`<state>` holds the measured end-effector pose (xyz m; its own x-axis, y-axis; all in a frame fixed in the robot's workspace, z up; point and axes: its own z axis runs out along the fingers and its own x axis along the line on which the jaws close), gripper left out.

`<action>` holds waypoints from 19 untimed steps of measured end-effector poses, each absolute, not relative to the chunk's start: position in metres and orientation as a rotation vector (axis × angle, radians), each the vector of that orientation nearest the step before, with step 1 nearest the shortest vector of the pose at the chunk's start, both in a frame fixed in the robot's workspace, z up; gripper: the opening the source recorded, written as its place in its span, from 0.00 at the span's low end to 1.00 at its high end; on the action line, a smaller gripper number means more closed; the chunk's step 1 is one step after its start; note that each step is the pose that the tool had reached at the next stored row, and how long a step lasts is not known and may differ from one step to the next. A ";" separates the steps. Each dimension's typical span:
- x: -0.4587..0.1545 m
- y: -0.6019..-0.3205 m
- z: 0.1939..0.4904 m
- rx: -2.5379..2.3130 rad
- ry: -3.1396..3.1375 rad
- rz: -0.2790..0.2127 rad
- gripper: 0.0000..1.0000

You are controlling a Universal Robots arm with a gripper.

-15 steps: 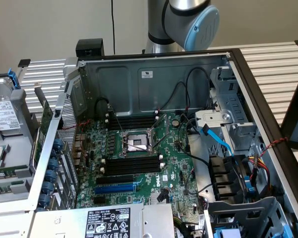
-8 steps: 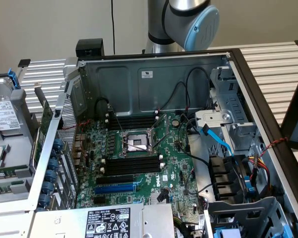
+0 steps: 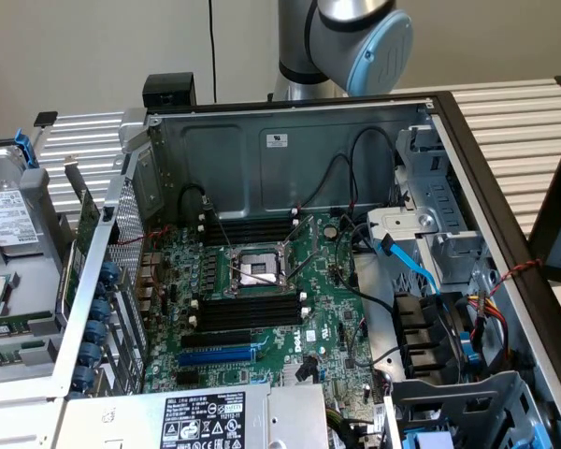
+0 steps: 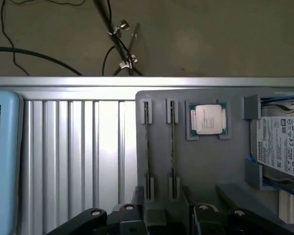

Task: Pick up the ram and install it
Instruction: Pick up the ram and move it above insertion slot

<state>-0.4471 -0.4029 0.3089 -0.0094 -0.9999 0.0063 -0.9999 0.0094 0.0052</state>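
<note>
- Exterior view: the arm [image 3: 355, 42] sits at the upper middle, behind the open case [image 3: 290, 140]. On the motherboard the black slots [image 3: 252, 311] look empty, so nothing is installed yet.
- Wrist view: the ram [image 4: 147, 142] stands on edge in a grey holder [image 4: 210, 166], with a second stick just beside it. Your claw [image 4: 166, 223] hangs near it, released and holding nothing.
- You're on the approach to the pick. The grasp calls for jaws squared across that thin edge.

Tabletop [image 3: 514, 122]: ribbed, silver metal. Directly on it: open computer case [image 3: 290, 150]; grey parts tray [image 4: 220, 161], beside the case at exterior view's left.
</note>
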 end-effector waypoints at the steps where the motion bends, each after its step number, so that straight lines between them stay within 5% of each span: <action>1: -0.448 -0.403 0.307 2.205 -2.226 0.001 0.42; 19: -0.451 -0.414 0.274 2.203 -2.228 0.001 0.42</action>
